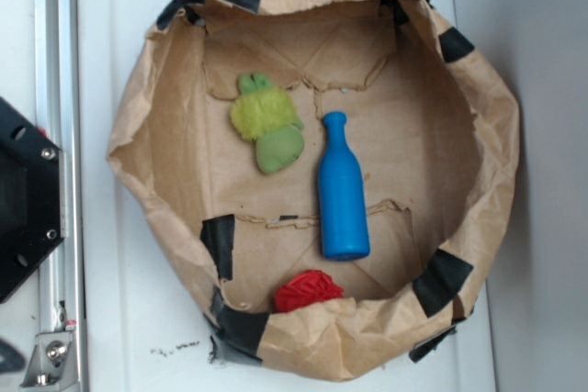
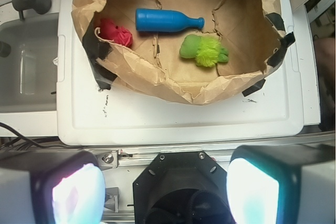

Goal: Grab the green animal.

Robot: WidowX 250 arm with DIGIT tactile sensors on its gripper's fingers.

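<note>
No brand, label or readable writing shows on anything; the dark scribbles on the white tray point(image 1: 119, 337) near its 7 o'clock corner are too small to make out as letters.

Counted: one green animal point(image 1: 266, 122), one blue bottle point(image 1: 342, 192), one red ball point(image 1: 307, 290), all inside one brown paper bag point(image 1: 478, 117) whose folded rim is patched with several strips of black tape point(image 1: 219, 243).

In the exterior view the green animal lies at about 10 o'clock on the bag's floor, its fuzzy yellow-green end toward 12 and its smoother olive end toward 5. The bottle lies just beside it toward 4 o'clock, apart from it, neck pointing to 12. The red ball sits at 6 o'clock against the bag's wall, well apart from the toy.

In the wrist view the gripper point(image 2: 165, 190) hangs outside the bag, at 6 o'clock beyond the tray's edge. Its two fingers point(image 2: 76, 192) stand spread wide, with nothing between them.
</note>
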